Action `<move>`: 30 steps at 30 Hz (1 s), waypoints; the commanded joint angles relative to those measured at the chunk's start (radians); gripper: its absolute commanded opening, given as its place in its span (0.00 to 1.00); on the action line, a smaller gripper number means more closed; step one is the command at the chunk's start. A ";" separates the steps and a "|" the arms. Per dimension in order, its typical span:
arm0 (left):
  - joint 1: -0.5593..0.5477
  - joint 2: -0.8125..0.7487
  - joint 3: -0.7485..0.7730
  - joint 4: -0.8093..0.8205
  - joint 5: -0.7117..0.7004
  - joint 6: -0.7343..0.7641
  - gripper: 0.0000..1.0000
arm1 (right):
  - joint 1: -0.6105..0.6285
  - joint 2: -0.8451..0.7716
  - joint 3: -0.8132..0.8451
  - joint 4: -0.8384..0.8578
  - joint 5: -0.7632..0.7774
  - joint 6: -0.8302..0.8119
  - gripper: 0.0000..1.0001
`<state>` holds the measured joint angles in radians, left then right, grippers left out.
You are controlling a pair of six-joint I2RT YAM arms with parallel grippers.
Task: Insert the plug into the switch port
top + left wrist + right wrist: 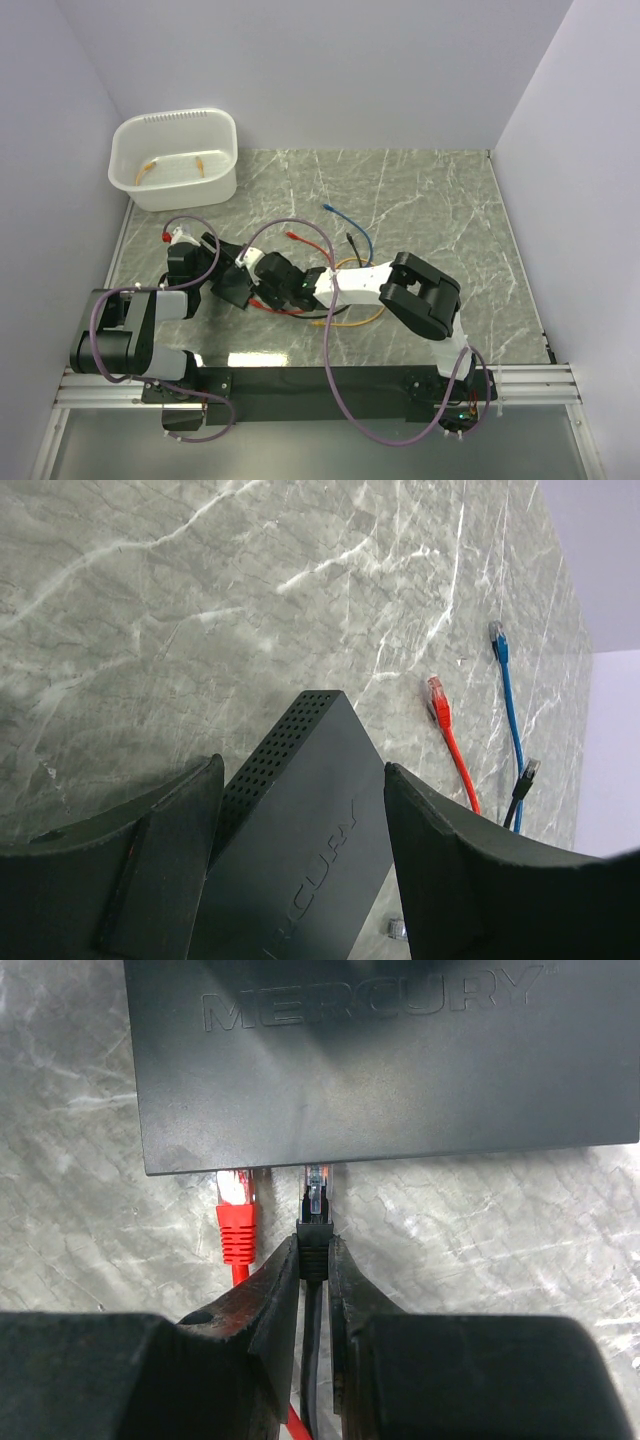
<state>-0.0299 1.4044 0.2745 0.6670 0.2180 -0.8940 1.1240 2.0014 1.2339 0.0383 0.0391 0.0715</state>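
Note:
The switch (380, 1060) is a flat black box with raised lettering, lying on the marble tabletop. My right gripper (315, 1255) is shut on the black plug (315, 1240), whose clear tip (316, 1185) reaches under the switch's near edge. A red plug (235, 1215) sits in the port just to its left. In the left wrist view the switch (300, 830) lies between my left gripper's (302, 765) fingers (165, 850), which are part open and not gripping it. From above, both grippers meet at the switch (233, 288) left of centre.
A white tub (175, 160) with orange cables stands at the back left. Loose red (438, 700), blue (498, 640) and black (530, 770) plugs lie on the marble beyond the switch. A yellow cable (365, 318) loops under the right arm. Walls close in on three sides.

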 commanded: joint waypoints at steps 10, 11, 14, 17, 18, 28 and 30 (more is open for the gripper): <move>-0.039 0.018 -0.020 -0.066 0.084 -0.016 0.70 | 0.054 -0.015 0.107 0.204 0.120 -0.121 0.00; -0.039 0.018 -0.020 -0.067 0.083 -0.016 0.70 | 0.059 -0.012 0.107 0.203 0.120 -0.125 0.00; -0.039 0.018 -0.018 -0.073 0.081 -0.016 0.70 | 0.065 -0.009 0.108 0.206 0.116 -0.113 0.00; -0.041 0.015 -0.018 -0.075 0.080 -0.016 0.70 | 0.065 0.011 0.124 0.193 0.119 -0.101 0.00; -0.041 0.015 -0.018 -0.076 0.080 -0.014 0.70 | 0.065 0.016 0.131 0.190 0.122 -0.099 0.00; -0.047 0.024 -0.018 -0.081 0.080 -0.019 0.70 | 0.004 0.043 0.136 0.163 0.090 -0.001 0.00; -0.048 0.027 -0.018 -0.079 0.084 -0.017 0.70 | -0.018 0.037 0.133 0.163 0.071 0.008 0.00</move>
<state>-0.0399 1.4055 0.2749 0.6712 0.2005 -0.8810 1.1538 2.0369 1.2957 -0.0017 0.1238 0.0334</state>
